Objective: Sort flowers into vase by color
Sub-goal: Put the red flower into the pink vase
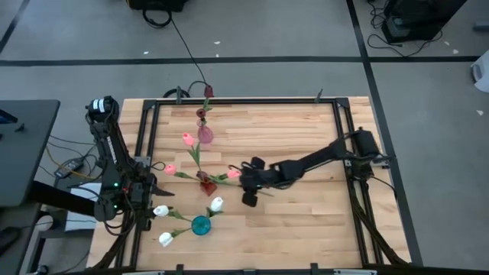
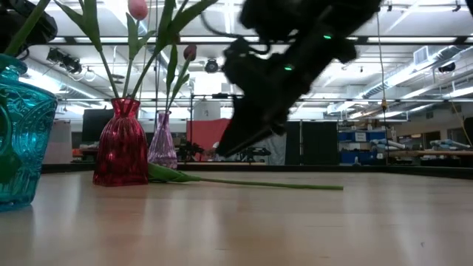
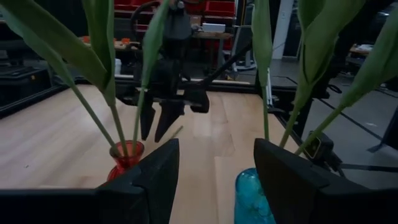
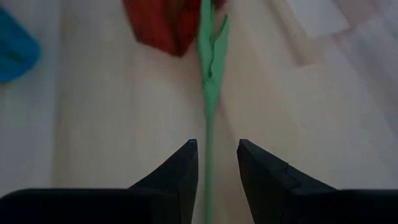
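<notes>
Over the table's middle, the right gripper (image 4: 214,165) hangs with jaws narrowly parted astride a green stem (image 4: 208,93) lying beside the red vase (image 2: 120,144). The low view shows that stem flat on the wood. The left gripper (image 3: 214,168) waits open near the teal vase (image 1: 201,224).

Glossy cut-glass teal vase (image 2: 22,140); pale wood table (image 1: 306,221)
</notes>
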